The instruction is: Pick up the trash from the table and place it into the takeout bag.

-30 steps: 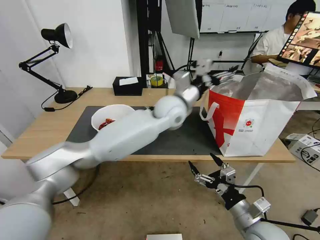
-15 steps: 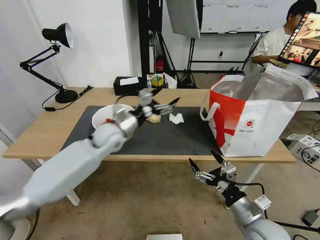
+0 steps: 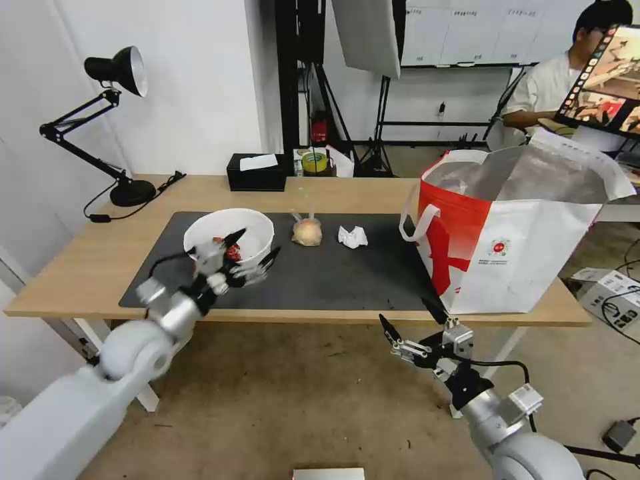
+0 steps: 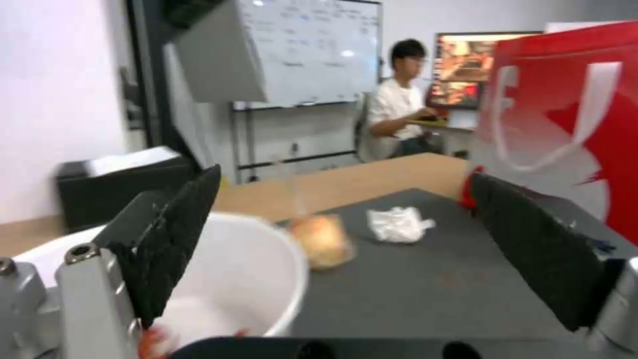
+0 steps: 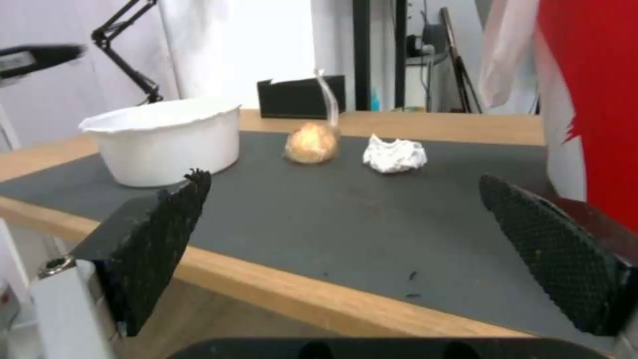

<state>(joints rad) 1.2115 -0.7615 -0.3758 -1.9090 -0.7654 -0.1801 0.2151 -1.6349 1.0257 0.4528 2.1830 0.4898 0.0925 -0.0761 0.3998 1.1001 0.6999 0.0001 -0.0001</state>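
Motion blur softens the left gripper (image 3: 252, 244), fingers spread wide at the near rim of one white bowl (image 3: 230, 230), partly hiding its red shells (image 3: 233, 251). Rightward on the dark grey mat (image 3: 333, 273) lie one small clear bag with a tan lump (image 3: 307, 231) and one crumpled tissue (image 3: 353, 236). The white-and-red takeout bag (image 3: 513, 267) stands foil-lined at the tabletop's (image 3: 87, 260) right end. Below the edge, the right gripper (image 3: 408, 322) hangs with fingers released.
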